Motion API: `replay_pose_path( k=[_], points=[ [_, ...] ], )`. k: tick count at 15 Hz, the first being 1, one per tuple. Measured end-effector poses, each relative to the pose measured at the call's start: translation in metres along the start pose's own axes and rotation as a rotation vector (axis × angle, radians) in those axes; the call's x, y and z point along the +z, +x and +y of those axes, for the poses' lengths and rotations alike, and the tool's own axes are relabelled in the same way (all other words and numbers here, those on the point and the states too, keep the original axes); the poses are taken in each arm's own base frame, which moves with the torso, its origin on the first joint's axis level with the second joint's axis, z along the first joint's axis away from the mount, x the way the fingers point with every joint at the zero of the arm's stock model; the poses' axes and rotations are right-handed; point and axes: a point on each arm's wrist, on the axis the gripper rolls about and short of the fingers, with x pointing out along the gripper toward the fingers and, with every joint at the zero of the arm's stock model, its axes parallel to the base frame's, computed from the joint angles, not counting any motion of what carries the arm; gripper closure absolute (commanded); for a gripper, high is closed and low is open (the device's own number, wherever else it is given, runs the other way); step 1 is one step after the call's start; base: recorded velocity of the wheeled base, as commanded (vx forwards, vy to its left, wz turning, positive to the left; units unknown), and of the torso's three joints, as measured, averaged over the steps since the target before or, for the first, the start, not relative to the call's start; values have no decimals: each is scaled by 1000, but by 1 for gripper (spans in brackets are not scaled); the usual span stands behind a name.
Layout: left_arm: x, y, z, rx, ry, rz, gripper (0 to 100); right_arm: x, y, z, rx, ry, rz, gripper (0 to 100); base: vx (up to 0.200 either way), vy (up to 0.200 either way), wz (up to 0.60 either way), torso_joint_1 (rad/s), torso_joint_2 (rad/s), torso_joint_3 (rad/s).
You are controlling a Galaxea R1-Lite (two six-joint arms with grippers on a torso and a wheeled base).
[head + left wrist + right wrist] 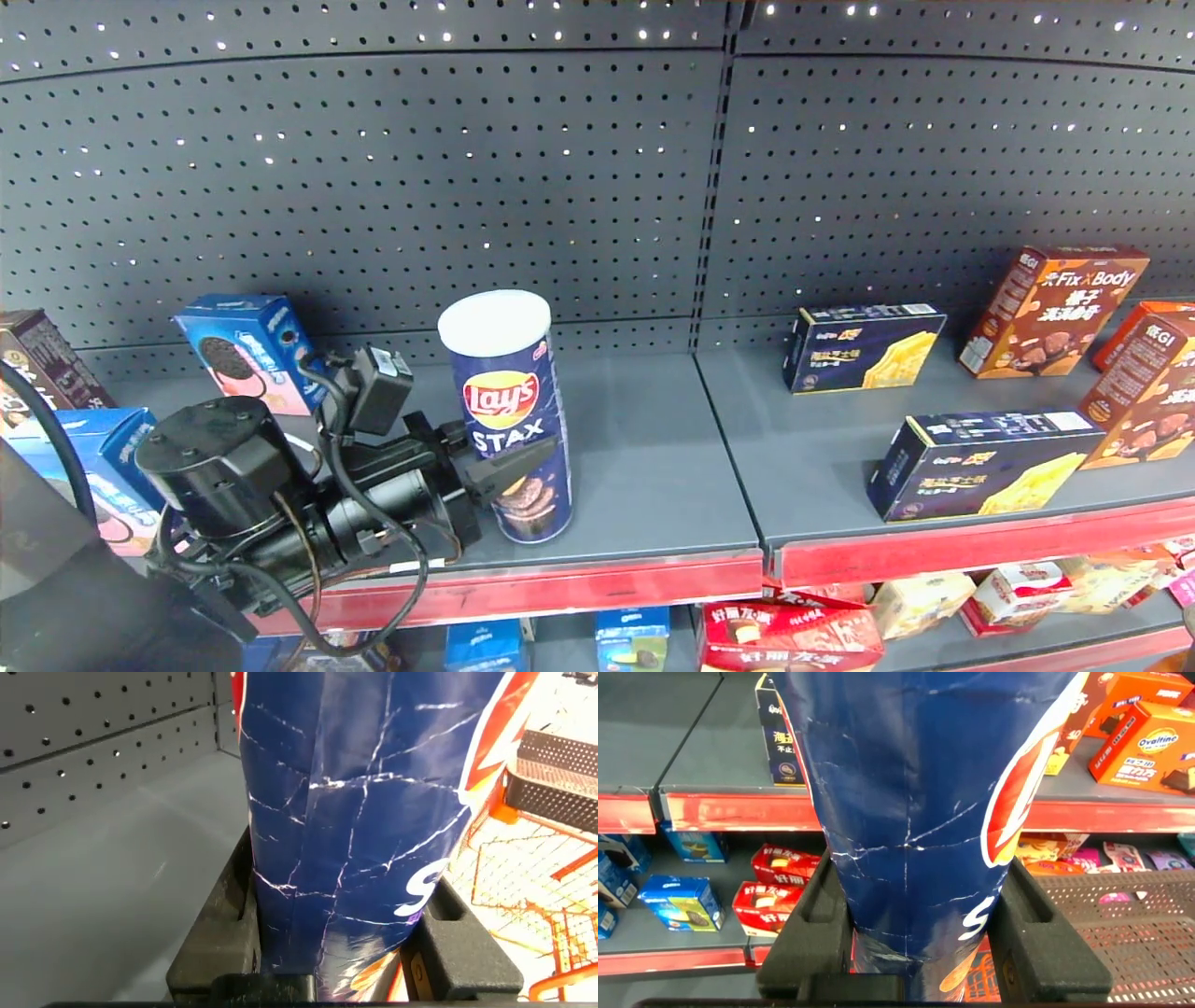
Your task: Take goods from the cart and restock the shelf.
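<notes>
Canister (504,373) in left gripper (518,462), on shelf (644,467)

brown box (37,362) cropped, chip can (915,812) top cropped

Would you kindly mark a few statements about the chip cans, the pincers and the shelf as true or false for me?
1. The left pincer grips the chip can, which is upright on the grey shelf. True.
2. That can's lid is red. False: the lid is white.
3. The right pincer is empty. False: it is shut on a second chip can, also dark blue.
4. A blue cookie box stands at the back of the shelf, by the pegboard. True.
</notes>
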Motion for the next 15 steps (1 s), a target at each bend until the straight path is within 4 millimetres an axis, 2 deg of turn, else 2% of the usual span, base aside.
replay_pose_path(
  k=[3, 7, 15],
  points=[
    [-3, -7, -1, 11, -6, 18, 100, 0, 0, 0, -1, 1, -2, 100, 0, 0, 0, 0, 0, 0],
    [-3, -18, 9, 48, -8, 24, 100, -1, 0, 0, -1, 2, 2, 100, 0, 0, 0, 0, 0, 0],
    [-3, -17, 11, 52, -4, 21, 100, -3, 0, 0, 0, 2, 7, 100, 0, 0, 0, 0, 0, 0]
  ],
)
